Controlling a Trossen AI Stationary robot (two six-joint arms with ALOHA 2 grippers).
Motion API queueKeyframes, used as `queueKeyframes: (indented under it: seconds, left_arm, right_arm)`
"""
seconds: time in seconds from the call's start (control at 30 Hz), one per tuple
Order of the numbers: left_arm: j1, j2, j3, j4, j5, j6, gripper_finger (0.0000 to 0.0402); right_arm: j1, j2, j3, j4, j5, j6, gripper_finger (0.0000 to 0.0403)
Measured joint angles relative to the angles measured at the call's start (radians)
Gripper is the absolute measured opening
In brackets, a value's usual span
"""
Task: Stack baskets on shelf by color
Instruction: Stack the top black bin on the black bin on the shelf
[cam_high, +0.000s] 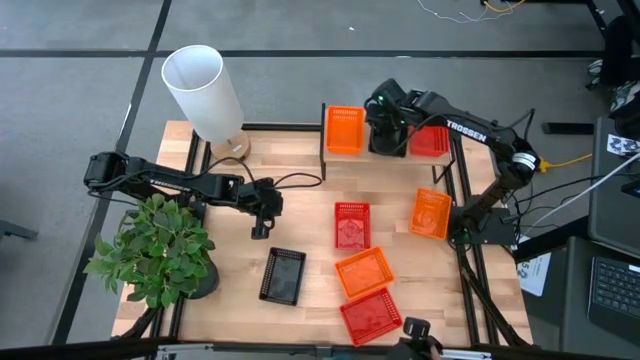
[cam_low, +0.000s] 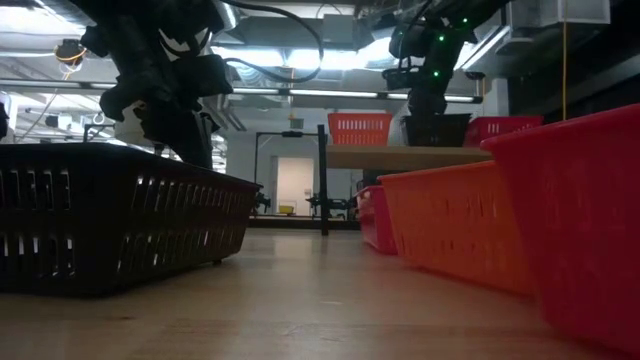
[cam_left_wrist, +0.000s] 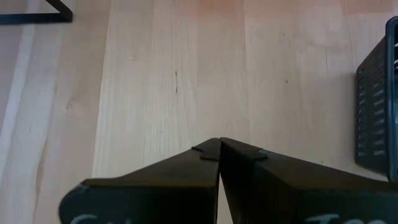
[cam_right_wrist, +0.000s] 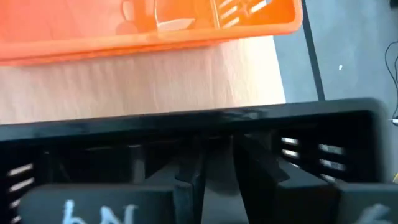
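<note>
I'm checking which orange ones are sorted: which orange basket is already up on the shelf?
The orange basket at the shelf's left end, beside the black basket under the right claw. The other two orange baskets lie on the table.

white lamp (cam_high: 203, 88), potted plant (cam_high: 155, 250), laptop (cam_high: 612, 290)

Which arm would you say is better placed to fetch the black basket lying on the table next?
Left: its gripper, fingers shut and empty, hovers just beside that black basket, while the right gripper is occupied at the shelf with another black basket.
</note>
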Motion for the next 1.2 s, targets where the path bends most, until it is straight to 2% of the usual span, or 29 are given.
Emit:
queueKeyframes:
  seconds: [0.23, 0.43, 0.7, 0.8, 1.0, 1.2]
  left_arm:
    - [0.0, 0.0, 0.0, 0.0, 0.0, 0.0, 0.0]
    - [0.0, 0.0, 0.0, 0.0, 0.0, 0.0, 0.0]
    - [0.0, 0.0, 0.0, 0.0, 0.0, 0.0, 0.0]
    - [0.0, 0.0, 0.0, 0.0, 0.0, -0.001, 0.0]
    - [0.0, 0.0, 0.0, 0.0, 0.0, 0.0, 0.0]
    - [0.0, 0.0, 0.0, 0.0, 0.0, -0.002, 0.0]
  right_arm:
    - [0.0, -0.042, 0.0, -0.002, -0.01, 0.001, 0.008]
    - [0.008, -0.048, 0.0, -0.008, -0.085, 0.0, 0.008]
    - [0.054, -0.131, 0.0, -0.02, -0.047, 0.015, 0.008]
    - [0.074, -0.184, 0.001, -0.086, -0.062, 0.096, 0.008]
    - [0.139, -0.271, 0.001, -0.319, -0.181, 0.244, 0.008]
    - [0.223, -0.288, 0.001, -0.405, -0.189, 0.292, 0.008]
